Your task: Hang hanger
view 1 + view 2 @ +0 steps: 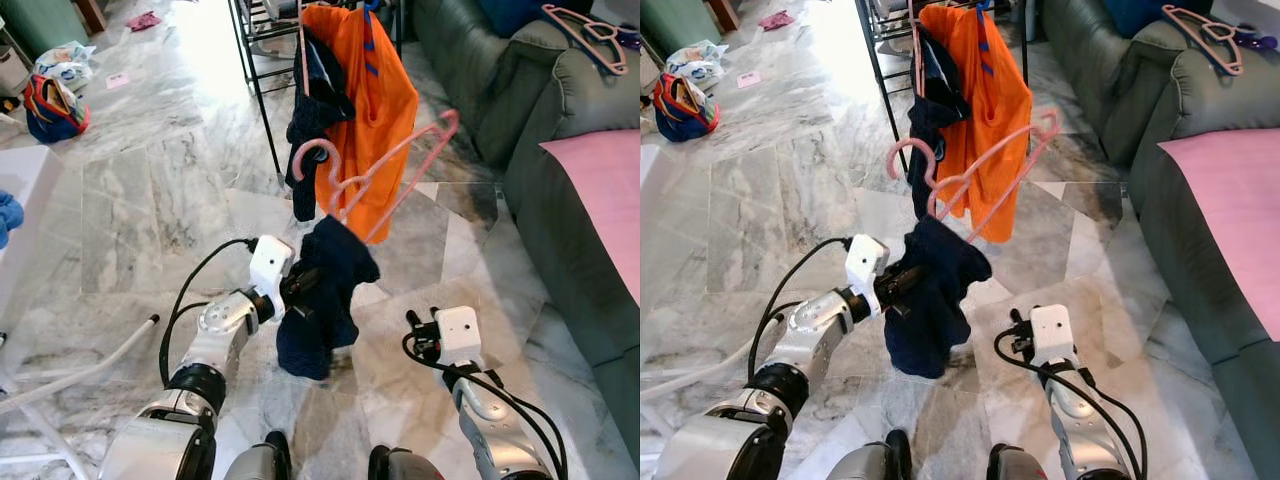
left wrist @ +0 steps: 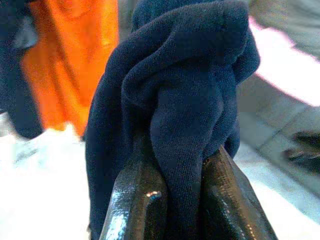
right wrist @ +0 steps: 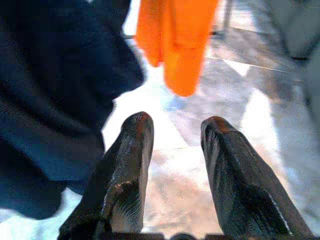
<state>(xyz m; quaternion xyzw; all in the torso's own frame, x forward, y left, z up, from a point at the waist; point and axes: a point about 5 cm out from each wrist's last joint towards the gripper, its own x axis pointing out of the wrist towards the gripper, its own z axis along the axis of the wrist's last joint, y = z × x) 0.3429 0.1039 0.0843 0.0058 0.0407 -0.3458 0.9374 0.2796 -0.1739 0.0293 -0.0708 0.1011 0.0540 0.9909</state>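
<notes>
The left gripper (image 2: 175, 200) is pinching a fold of a dark navy garment (image 1: 322, 300), its two black fingers (image 2: 137, 200) pressing the cloth from both sides; the fingertips are buried in the fabric. Above and beyond this gripper, a pink hanger (image 1: 385, 170) is rising out of the garment, tilting, its lower part hidden inside the cloth. Farther ahead an orange garment (image 1: 375, 110) is hanging on a black rack (image 1: 255, 70), whose top is cut off. The right gripper (image 3: 175, 150) is hovering low beside the navy cloth, fingers apart and holding nothing. Well to its right a second pink hanger (image 1: 590, 35) is lying on a green sofa (image 1: 540, 110).
</notes>
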